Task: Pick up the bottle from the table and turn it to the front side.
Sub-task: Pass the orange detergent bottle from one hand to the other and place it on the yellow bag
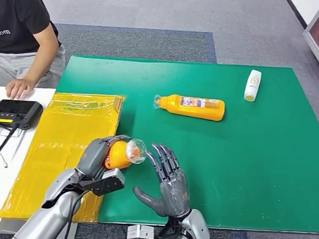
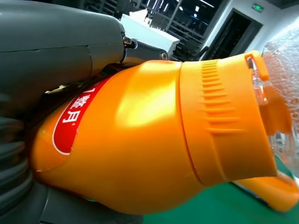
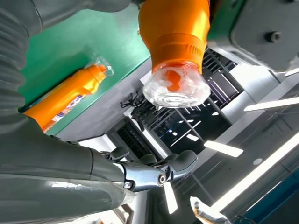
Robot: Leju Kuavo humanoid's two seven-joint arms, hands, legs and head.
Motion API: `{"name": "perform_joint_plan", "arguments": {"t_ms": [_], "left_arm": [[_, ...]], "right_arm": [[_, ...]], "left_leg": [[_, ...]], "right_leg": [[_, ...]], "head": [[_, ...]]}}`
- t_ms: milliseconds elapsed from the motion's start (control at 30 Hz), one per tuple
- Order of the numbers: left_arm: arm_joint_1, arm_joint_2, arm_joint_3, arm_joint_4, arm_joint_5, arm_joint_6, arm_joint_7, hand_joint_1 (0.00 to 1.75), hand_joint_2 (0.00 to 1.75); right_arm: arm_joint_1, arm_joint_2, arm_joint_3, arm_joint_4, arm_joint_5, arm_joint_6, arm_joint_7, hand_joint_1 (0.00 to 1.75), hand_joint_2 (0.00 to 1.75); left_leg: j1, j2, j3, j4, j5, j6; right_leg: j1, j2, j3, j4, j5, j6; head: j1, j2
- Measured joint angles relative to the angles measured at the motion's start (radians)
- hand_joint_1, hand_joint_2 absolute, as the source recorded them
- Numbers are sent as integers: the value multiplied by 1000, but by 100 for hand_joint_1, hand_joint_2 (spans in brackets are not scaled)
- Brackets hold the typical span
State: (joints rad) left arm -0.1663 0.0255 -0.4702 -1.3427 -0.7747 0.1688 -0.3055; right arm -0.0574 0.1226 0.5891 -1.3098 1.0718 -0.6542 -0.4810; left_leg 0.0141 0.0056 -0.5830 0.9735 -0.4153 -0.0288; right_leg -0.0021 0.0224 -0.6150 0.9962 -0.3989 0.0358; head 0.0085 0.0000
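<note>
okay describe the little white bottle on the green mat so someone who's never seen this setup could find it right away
Start at the big green mat covering the table and look to its far right corner, away from the robot. The small white bottle lies there on its side, alone, beyond the base end of the long orange bottle lying mid-mat. It is the only white, stubby one; both other bottles are orange with clear caps.

Wide bare green mat [image 1: 261,176] right of right robot hand [image 1: 171,181] — open passage. Second orange bottle [image 1: 191,107] lies ahead mid-mat; white bottle [image 1: 252,85] far right — well apart. Yellow bag [image 1: 73,141] covers bench left.
</note>
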Motion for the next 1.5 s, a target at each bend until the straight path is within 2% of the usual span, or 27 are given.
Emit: {"name": "perform_joint_plan", "arguments": {"t_ms": [633,667,733,767,800,867,900,1000,1067,1133,1233,1500], "left_arm": [[-36,16,-22,73,-104,26,69,175,175],[-37,16,-23,77,-105,28,70,171,175],[-40,16,-25,84,-108,31,73,146,175],[-41,16,-25,89,-111,34,74,140,175],[-42,15,-26,93,-113,37,75,141,175],[-44,14,-27,100,-116,42,78,158,175],[-45,13,-27,103,-117,45,81,159,175],[-51,10,-27,116,-123,47,94,151,175],[-54,7,-27,127,-126,50,101,137,175],[-57,4,-25,137,-130,58,108,130,175],[-59,0,-23,150,-135,65,113,143,175],[-76,-11,-10,188,-116,55,115,103,175]], "right_arm": [[28,10,-26,20,-13,0,-13,0,175],[29,10,-26,21,-13,0,-13,0,175],[30,10,-27,22,-13,0,-13,0,175],[30,10,-27,23,-13,0,-13,0,175],[31,10,-27,24,-13,0,-12,0,175],[32,10,-27,25,-13,0,-11,0,175],[33,10,-27,26,-14,0,-11,0,175],[33,10,-27,29,-17,0,-10,0,175],[34,10,-27,31,-20,0,-9,0,175],[35,10,-27,32,-23,0,-7,0,175],[37,10,-27,36,-31,0,-4,0,175],[39,10,-27,48,-53,0,-4,0,175]], "left_leg": [[0,0,2,0,0,0],[0,0,2,0,0,0],[0,0,2,0,0,0],[0,0,2,0,0,0],[0,0,2,0,0,0],[0,0,2,0,0,0],[0,0,2,0,0,0],[0,0,3,0,0,0],[0,0,3,0,0,0],[0,0,3,0,0,0],[0,0,4,0,0,0],[0,0,7,0,0,-1]], "right_leg": [[0,0,2,0,0,0],[0,0,2,0,0,0],[0,0,2,0,0,0],[0,0,2,0,0,0],[0,0,2,0,0,0],[0,0,2,0,0,0],[0,0,2,0,0,0],[0,0,3,0,0,-1],[0,0,3,0,0,-1],[0,0,4,0,0,-1],[0,0,5,0,1,-1],[0,0,9,0,1,-1]], "head": [[0,0],[0,0],[0,0],[0,0],[0,0],[0,0],[0,0],[0,0],[0,0],[0,0],[0,0],[0,0]]}}
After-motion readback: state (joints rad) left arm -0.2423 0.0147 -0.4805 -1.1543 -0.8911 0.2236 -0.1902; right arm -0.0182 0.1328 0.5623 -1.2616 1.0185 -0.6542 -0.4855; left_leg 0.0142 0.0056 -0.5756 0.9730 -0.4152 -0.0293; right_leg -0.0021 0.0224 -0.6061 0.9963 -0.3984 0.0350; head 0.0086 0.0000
